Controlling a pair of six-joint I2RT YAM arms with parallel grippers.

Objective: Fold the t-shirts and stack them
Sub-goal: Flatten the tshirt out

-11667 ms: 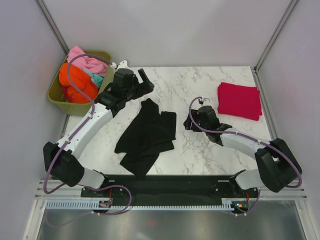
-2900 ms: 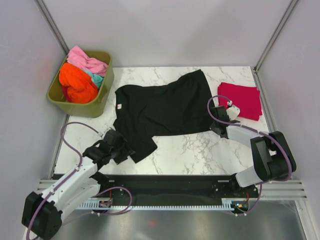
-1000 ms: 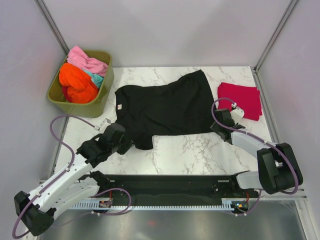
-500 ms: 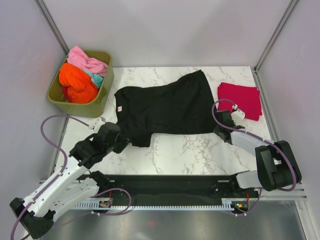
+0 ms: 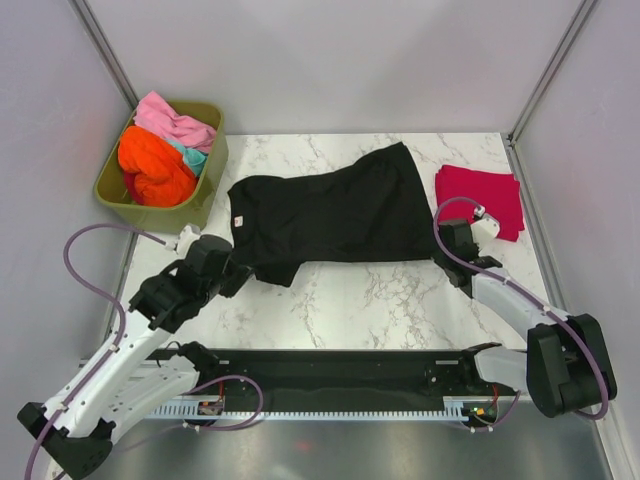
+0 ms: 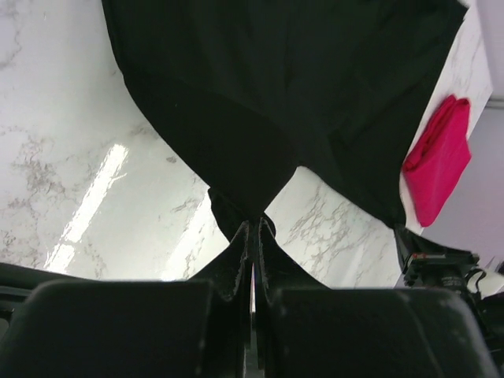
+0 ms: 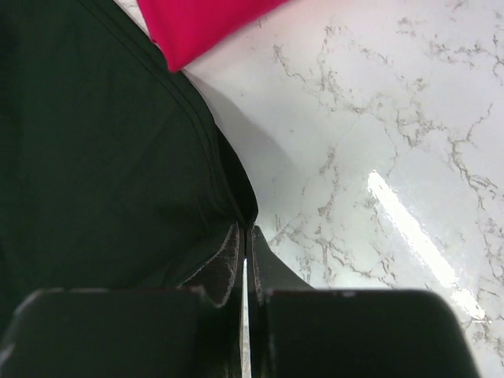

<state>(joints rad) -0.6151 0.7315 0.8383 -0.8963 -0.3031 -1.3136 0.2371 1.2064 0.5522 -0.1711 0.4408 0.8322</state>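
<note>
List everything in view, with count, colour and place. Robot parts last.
black t-shirt: 1, black, spread flat mid-table
folded t-shirt: 1, crimson, table's far right
tub: 1, olive green, at the table's far left corner
crumpled shirts: 3, orange, pink, teal, in the tub
table: 1, white marble
left hand: 1, black, shut on the black t-shirt's near left sleeve
right hand: 1, black, shut on its near right corner

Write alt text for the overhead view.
A black t-shirt lies spread on a marble table, pinched at one sleeve by the left claw and at a hem corner by the right claw. A folded red shirt lies at its right; a green tub of bright shirts stands far left.
</note>
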